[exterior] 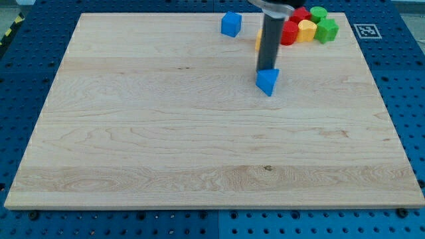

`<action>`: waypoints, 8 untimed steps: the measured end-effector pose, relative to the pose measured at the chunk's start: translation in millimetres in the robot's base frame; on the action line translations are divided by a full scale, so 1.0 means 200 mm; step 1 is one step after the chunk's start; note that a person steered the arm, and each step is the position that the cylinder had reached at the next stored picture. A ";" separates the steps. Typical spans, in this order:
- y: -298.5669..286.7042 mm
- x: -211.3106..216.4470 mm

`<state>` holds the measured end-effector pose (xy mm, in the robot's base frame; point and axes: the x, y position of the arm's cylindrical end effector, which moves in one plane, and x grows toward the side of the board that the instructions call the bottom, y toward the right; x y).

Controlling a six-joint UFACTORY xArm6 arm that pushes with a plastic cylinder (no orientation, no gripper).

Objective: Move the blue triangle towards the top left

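Observation:
The blue triangle (267,81) lies on the wooden board (166,133), right of centre in the upper half. My tip (267,69) touches or nearly touches its top edge, with the dark rod rising straight up toward the view's top. A blue cube (230,24) sits near the top edge, up and left of the triangle.
A cluster sits at the top right: a red block (289,32), a yellow block (306,30), a green block (327,30), another green block (318,12) and a red block (301,13) behind. An orange-yellow block (258,41) is partly hidden behind the rod.

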<state>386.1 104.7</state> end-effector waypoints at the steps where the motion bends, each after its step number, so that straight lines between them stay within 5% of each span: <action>1: 0.23 0.19; 2: 0.47 0.42; 3: 0.43 0.45; 8: -0.12 0.23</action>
<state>431.9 80.6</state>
